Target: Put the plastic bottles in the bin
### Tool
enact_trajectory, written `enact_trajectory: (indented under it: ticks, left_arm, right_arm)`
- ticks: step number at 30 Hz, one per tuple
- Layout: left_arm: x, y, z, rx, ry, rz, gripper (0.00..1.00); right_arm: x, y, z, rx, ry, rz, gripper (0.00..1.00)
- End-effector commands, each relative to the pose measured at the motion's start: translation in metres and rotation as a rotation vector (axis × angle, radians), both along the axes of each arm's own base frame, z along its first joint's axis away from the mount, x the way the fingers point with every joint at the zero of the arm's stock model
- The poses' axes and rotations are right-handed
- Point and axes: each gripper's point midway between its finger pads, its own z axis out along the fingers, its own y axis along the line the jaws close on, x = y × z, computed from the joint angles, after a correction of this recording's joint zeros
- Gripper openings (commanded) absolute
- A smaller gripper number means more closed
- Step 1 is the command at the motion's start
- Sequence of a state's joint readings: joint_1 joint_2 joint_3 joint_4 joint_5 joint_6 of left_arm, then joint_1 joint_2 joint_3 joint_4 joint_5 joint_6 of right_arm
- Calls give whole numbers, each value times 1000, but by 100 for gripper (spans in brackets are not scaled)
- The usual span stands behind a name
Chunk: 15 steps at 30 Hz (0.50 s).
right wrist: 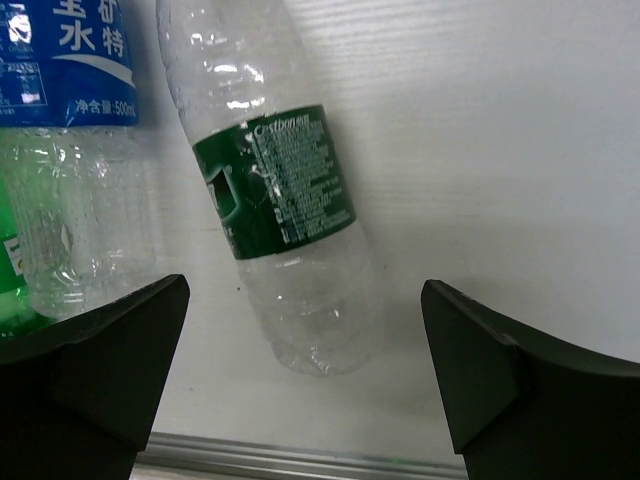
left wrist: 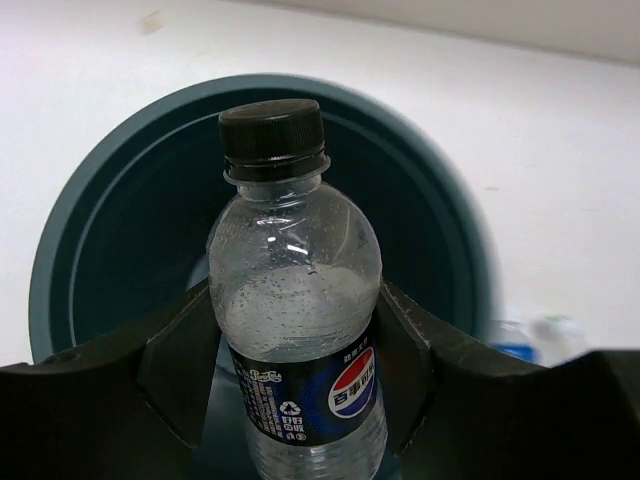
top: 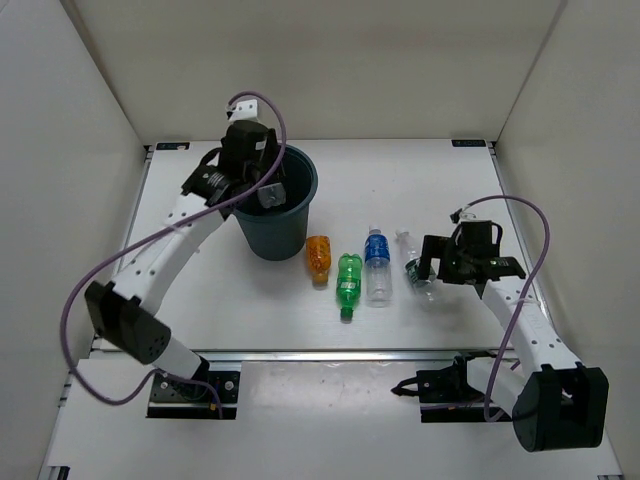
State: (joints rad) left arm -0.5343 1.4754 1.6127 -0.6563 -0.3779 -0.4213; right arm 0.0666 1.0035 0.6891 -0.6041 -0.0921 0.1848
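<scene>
1. While its jaws are clamped on the cola bottle (left wrist: 296, 290), the left gripper (left wrist: 295, 345) hangs over the mouth of the bin (left wrist: 70, 230), with one finger pressing each side of the bottle's lower body at the dark label
2. Cola bottle is clear with a black cap, and the cap end points away from the wrist camera toward the bin's far rim; its body sits over the opening, but I can't tell whether any part is below the rim
3. Bin stands upright on the table (top: 250, 310), back left, right under the left wrist
4. Right gripper (right wrist: 305, 300) has its jaws wide apart and grips nothing; it sits low over the green-label clear bottle (right wrist: 290, 190), which lies between the two fingers and touches neither
5. That bottle lies on its side on the table, slightly skewed, base toward the near edge, and is the rightmost of the row
6. Blue-label clear bottle (top: 377, 265) lies just left of it, cap toward the far side
7. Green bottle (top: 348, 283) comes next on the left, then the orange bottle (top: 318, 257) just beside the bin's base; both lie flat on the table
</scene>
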Motion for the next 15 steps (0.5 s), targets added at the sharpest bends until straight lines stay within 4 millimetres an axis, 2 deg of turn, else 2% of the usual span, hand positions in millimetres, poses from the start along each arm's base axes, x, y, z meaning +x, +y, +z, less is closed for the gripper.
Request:
enact_trajectory:
  ticks: [1, 2, 3, 4, 6, 7, 8, 9, 12, 15]
  left_arm:
    - [20, 28, -14, 94, -5, 110, 42]
    - [23, 29, -16, 97, -13, 123, 44]
    - [26, 27, -10, 83, -29, 118, 56]
    - [26, 28, -10, 74, -29, 122, 61]
    - [28, 29, 2, 56, -58, 122, 64]
    - [28, 31, 13, 51, -84, 131, 72]
    - [27, 31, 20, 56, -100, 128, 94]
    - [25, 33, 27, 66, -112, 130, 99]
    - [10, 25, 48, 52, -141, 96, 99]
    - [-17, 16, 47, 39, -122, 20, 98]
  right_arm:
    - [25, 6, 11, -21, -107, 46, 99]
    - [25, 9, 6, -22, -101, 64, 98]
    - [28, 11, 7, -20, -107, 74, 99]
    - [28, 15, 1, -18, -95, 90, 99]
    - [32, 18, -5, -13, -81, 93, 99]
    - [32, 22, -10, -13, -64, 114, 98]
    - [33, 23, -10, -20, -70, 123, 99]
    - [35, 25, -12, -40, -65, 134, 99]
    - [38, 24, -18, -63, -53, 120, 99]
    - [41, 18, -26, -26, -28, 82, 96]
